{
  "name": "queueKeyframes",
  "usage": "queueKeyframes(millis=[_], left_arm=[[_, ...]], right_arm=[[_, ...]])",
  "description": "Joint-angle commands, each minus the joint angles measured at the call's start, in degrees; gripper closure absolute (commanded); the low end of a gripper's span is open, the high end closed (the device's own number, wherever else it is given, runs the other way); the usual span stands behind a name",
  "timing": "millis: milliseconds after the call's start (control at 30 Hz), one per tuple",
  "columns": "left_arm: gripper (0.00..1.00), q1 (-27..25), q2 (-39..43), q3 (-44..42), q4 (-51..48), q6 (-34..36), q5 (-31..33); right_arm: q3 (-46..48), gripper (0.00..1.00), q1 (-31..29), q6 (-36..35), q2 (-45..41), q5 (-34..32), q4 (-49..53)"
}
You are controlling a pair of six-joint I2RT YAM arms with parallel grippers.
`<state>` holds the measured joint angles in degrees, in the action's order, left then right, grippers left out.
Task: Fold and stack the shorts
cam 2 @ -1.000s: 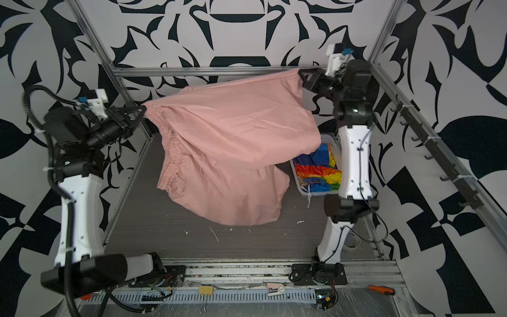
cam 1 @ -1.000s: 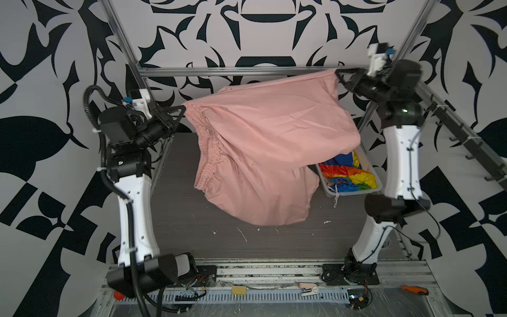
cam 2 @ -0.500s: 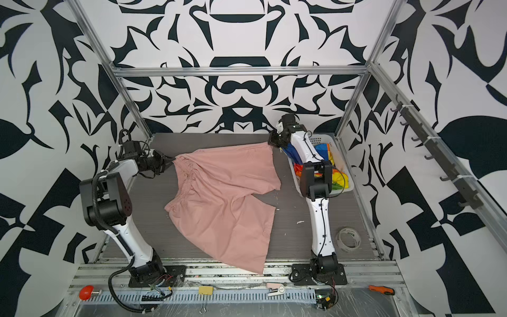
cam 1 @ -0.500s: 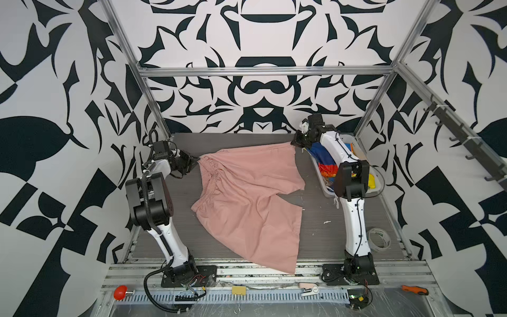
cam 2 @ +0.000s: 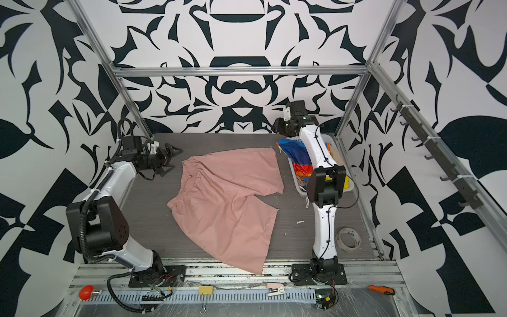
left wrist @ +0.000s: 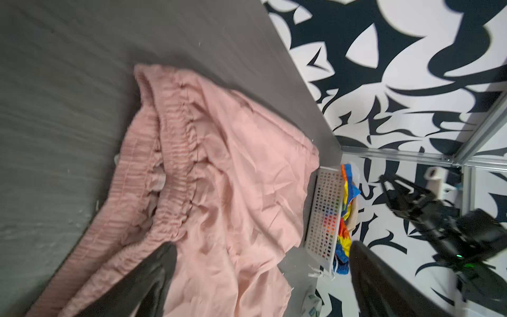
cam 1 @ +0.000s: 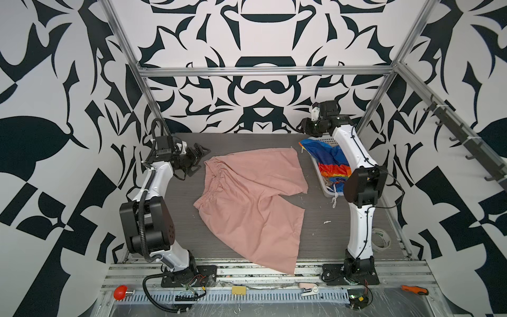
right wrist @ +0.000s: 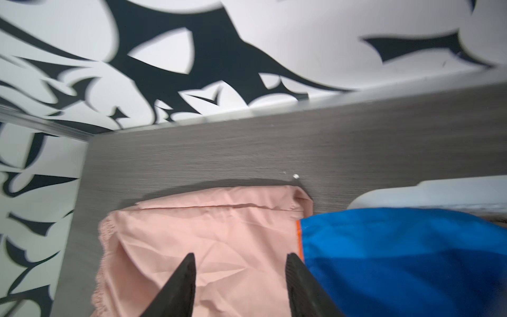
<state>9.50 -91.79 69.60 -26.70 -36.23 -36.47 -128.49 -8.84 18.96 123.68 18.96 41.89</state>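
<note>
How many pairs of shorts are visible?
2: salmon-pink shorts flat on the table centre; rainbow-striped shorts in the white basket at right. Others may hide beneath those.

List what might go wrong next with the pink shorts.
1. One leg of the pink shorts hangs past the front edge of the table; pulling on it may drag it off.
2. The rainbow shorts spill from the basket beside the pink pair's far corner; the open right pincer could catch both.
3. The legs are splayed and the waistband is bunched, so folding now would likely trap creases.
</note>
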Motion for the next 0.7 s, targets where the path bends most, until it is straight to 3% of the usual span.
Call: queueKeyframes(millis=[0,133,333,667], left_arm=[[0.04,-0.9,-0.3,-6.4,-4.8,3.4,1.0],[0.06,-1.8,-1.6,-8.1,-8.0,8.6,10.3],[0.12,-3.5,-8.9,-6.1,-5.3,6.3,12.5],[0.36,-5.1,-14.0,-2.8,-2.8,6.1,14.8]], right_arm=[[6.9,0.43,-3.7,-2.1,-6.9,-0.3,-2.4],[17.9,0.42,-7.3,-1.8,-11.1,-0.2,-7.5],[29.3,0.42,-11.2,0.9,-11.8,1.3,-14.3],[36.5,0.41,-12.3,1.4,-9.3,2.6,-18.3]])
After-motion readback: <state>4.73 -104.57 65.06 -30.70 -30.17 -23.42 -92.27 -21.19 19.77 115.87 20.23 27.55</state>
